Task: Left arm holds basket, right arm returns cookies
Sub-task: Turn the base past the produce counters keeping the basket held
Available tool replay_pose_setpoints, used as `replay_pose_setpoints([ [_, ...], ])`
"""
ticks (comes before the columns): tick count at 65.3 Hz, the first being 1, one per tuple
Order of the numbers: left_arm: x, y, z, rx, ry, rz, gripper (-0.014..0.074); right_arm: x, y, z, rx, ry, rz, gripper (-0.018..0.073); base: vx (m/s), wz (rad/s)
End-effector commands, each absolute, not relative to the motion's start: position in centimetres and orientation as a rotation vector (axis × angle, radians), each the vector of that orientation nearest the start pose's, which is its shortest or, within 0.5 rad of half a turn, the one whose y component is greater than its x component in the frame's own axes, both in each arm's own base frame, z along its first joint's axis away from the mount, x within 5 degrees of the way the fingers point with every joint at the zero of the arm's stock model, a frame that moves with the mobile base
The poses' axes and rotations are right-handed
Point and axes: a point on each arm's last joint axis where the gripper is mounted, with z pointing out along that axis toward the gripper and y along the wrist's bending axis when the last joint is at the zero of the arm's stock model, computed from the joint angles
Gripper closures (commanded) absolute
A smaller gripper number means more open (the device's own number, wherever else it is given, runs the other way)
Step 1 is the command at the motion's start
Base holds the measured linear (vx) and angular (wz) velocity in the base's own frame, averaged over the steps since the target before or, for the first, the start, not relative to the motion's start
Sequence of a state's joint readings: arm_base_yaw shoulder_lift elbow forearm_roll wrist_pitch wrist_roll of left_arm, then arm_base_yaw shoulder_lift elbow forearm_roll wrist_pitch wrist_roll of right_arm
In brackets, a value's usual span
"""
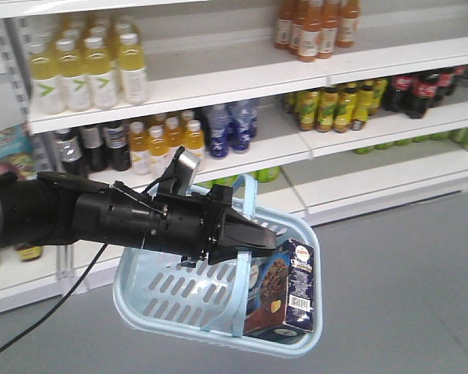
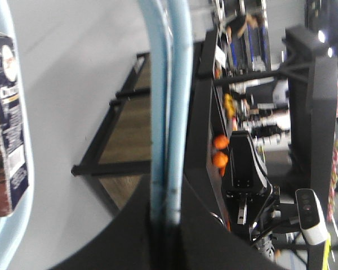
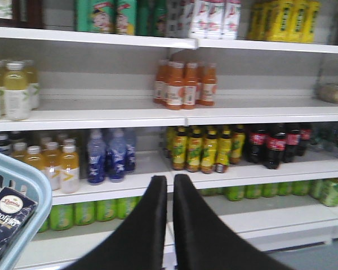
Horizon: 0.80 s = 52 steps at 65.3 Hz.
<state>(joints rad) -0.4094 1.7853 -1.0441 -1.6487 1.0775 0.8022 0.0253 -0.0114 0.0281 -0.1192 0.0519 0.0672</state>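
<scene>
**A:** What is the left gripper point(image 1: 253, 238) doing?

**B:** It is clamped on the two loop handles point(image 2: 170, 101) of the basket. In the left wrist view they run side by side, touching, straight into the black jaws. The light blue basket point(image 1: 152, 300) hangs below the gripper, off the grey floor point(image 1: 405, 265).

**A:** And the cookies?

**B:** The dark navy cookie box point(image 1: 285, 288) stands on end inside the basket. It is at the end beyond the gripper's tip, against the basket wall, with its barcode facing the front camera.

**A:** The right gripper point(image 3: 169, 181)?

**B:** Its black fingers point(image 3: 152, 219) are drawn almost together. Only a thin slit shows between them, and nothing is held.

**A:** Where is the basket from there?

**B:** A corner of it is low and to the left of the fingers, apart from them. The box sits inside with its white lettering up.

**A:** What is ahead of the fingers?

**B:** White store shelves point(image 3: 101, 118). Yellow-labelled bottles point(image 3: 205, 149) stand just above the fingertips, cola bottles point(image 3: 270, 143) up to their right and blue bottles point(image 3: 110, 154) up to their left.
</scene>
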Motion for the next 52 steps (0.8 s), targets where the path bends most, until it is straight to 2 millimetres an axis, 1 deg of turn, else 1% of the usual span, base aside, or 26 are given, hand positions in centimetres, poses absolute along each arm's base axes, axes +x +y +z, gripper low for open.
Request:
replay_pose_setpoints([
  [1,28.22,-21.45,27.46,0.197,2.152,-2.036,0.0602,5.62,0.15,20.1,-0.066,1.482,-0.031,0.0562,0.24,-0.9],
  [28,28.22,-21.45,27.46,0.197,2.152,-2.036,0.0602,5.62,0.15,20.1,-0.066,1.482,-0.031,0.0562,0.22,-0.86],
  [52,28.22,-21.45,27.46,0.197,2.152,-2.036,0.0602,5.62,0.15,20.1,-0.066,1.482,-0.031,0.0562,0.19,-0.71],
])
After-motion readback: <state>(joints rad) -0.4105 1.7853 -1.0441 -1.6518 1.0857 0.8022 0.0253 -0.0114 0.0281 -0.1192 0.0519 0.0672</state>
